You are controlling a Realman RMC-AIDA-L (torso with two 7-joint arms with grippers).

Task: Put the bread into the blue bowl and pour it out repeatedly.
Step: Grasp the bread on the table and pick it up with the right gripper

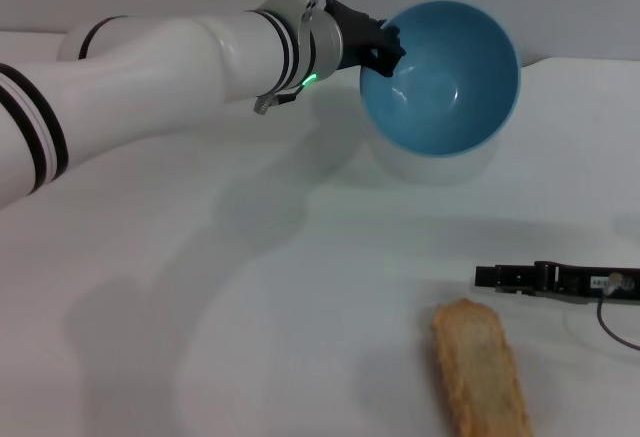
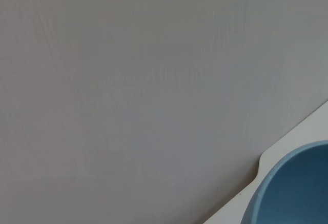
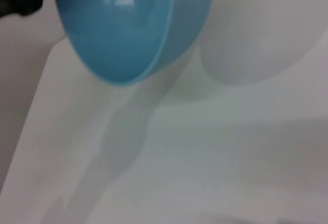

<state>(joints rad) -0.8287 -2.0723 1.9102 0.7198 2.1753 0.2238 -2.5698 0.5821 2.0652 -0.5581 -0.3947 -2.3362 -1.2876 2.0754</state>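
Left gripper jaws clamped on rim of glossy light-blue bowl, held tipped, empty; smooth, likely slippery. Golden-tan oblong toy loaf at 5 o'clock on white bench; probably light, grasp mid-length. Right gripper jaws: cannot tell.

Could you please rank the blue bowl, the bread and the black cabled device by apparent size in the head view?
1. Blue bowl, held tilted by the left hand.
2. Bread, partly cut off by the frame.
3. Black cabled device, also cropped.

The bread is cut off by the head view's bottom edge, and the right gripper by its right edge, finger spacing indiscernible.
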